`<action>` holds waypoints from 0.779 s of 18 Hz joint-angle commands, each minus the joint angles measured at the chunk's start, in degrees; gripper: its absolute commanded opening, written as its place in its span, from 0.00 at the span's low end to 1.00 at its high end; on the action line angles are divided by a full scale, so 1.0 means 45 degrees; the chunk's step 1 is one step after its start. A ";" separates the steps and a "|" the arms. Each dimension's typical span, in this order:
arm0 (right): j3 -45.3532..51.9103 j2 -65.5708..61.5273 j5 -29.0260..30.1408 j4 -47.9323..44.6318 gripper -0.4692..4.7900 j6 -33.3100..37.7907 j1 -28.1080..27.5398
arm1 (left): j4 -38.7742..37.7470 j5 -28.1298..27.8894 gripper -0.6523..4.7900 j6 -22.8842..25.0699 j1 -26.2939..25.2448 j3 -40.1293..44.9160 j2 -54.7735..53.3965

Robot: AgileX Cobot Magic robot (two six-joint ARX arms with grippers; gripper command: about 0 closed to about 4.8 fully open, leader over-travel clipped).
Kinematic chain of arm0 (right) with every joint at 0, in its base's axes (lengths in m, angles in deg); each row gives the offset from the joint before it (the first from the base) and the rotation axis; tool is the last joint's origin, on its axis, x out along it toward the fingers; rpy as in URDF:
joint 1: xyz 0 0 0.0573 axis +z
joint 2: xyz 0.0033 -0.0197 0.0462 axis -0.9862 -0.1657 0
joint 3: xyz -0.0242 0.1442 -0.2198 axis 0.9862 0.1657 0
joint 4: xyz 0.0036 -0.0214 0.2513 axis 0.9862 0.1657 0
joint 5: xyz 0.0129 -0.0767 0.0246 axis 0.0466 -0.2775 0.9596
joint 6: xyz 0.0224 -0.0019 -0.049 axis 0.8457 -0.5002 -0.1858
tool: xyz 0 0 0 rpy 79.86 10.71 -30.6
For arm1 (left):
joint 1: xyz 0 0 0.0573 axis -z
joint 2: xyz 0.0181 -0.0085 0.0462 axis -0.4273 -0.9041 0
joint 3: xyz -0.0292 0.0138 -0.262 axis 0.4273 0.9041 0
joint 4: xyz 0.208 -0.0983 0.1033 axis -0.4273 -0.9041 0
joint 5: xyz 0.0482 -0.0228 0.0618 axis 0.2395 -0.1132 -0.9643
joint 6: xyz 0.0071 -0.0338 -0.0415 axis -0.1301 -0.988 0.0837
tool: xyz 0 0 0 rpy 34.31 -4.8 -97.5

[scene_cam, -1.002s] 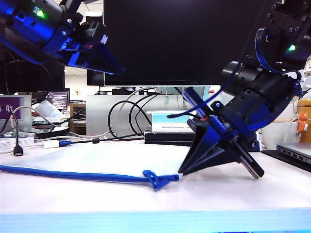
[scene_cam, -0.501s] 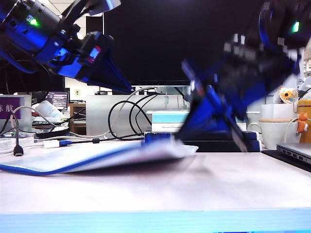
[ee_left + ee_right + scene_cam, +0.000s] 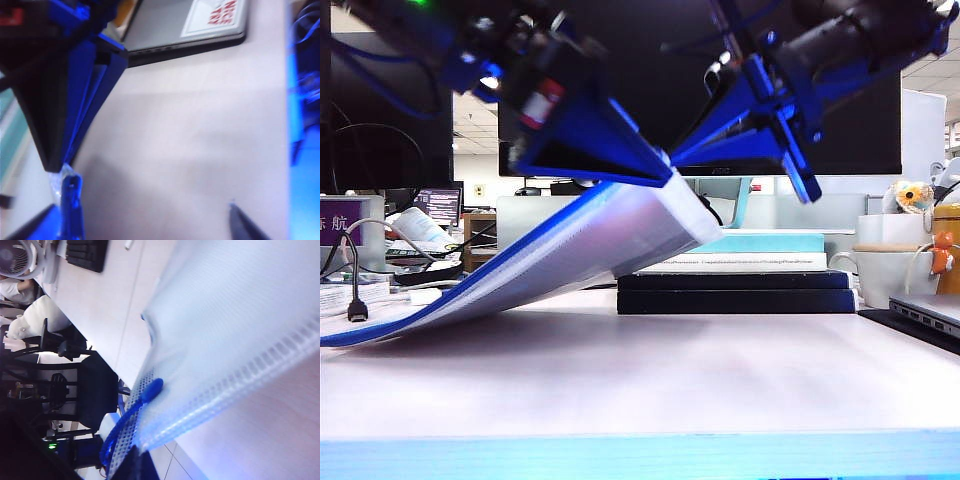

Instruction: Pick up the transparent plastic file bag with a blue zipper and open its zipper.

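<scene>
a: where is the translucent whitish grid-textured plastic file bag [image 3: 570,255]?
b: its right end is lifted off the tabletop [image 3: 720,360], pinched in the clenched right gripper [image 3: 685,160]; its left end rests low.
a: and the left gripper [image 3: 655,170]?
b: spread wide, empty, just beside the thin blue zipper [image 3: 470,285]. next it likely must catch the blue cord pull [image 3: 132,412].

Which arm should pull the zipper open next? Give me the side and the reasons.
Left, probably. The right gripper is shut on the raised corner of the file bag and holds it off the table. The left gripper is open, holds nothing, and is beside that corner, close to the zipper.
</scene>
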 commanded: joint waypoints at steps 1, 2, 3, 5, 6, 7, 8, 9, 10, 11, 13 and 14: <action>-0.0083 0.0257 0.0719 0.0214 0.07 0.0073 0.0015 | 0.0427 -0.1525 0.73 0.0039 0.0068 -0.0039 0.0019; -0.0083 0.0432 0.0937 0.0437 0.07 0.0049 0.0019 | 0.0389 -0.1826 0.73 0.0024 0.0068 -0.0039 0.0019; -0.0083 0.0651 0.0933 0.0685 0.07 -0.0126 0.0029 | 0.0398 -0.2084 0.73 0.0029 0.0068 -0.0044 0.0019; -0.0087 0.1166 0.0495 0.1166 0.07 -0.0797 0.0034 | 0.0602 -0.2079 0.73 0.0019 0.0068 -0.0044 0.0024; -0.0087 0.1545 -0.0068 0.1530 0.07 -0.1345 0.0034 | 0.0763 -0.2093 0.73 0.0029 0.0083 -0.0068 0.0073; -0.0087 0.2161 -0.0952 0.2166 0.07 -0.2200 0.0034 | 0.0850 -0.2098 0.73 -0.0005 0.0083 -0.0151 0.0345; -0.0087 0.2545 -0.1365 0.2477 0.07 -0.2667 0.0034 | 0.1282 -0.2089 0.73 -0.0136 0.0087 -0.0146 0.0685; -0.0083 0.2943 -0.1783 0.2594 0.07 -0.3118 0.0034 | 0.1817 -0.2016 0.74 -0.0369 0.0092 -0.0146 0.1141; -0.0087 0.3206 -0.2089 0.2579 0.07 -0.3410 0.0034 | 0.2137 -0.1928 0.75 -0.0515 0.0092 -0.0146 0.1472; -0.0087 0.3609 -0.2671 0.2443 0.07 -0.3696 0.0058 | 0.2477 -0.1671 0.75 -0.0544 0.0092 -0.0146 0.2035; -0.0102 0.4114 -0.2963 0.1540 0.07 -0.3657 0.0083 | 0.2599 -0.0457 0.75 -0.0534 0.0087 -0.0146 0.3196; -0.0238 0.4133 -0.2929 0.1360 0.07 -0.3657 0.0083 | 0.2492 0.0117 0.75 -0.0534 0.0087 -0.0146 0.3458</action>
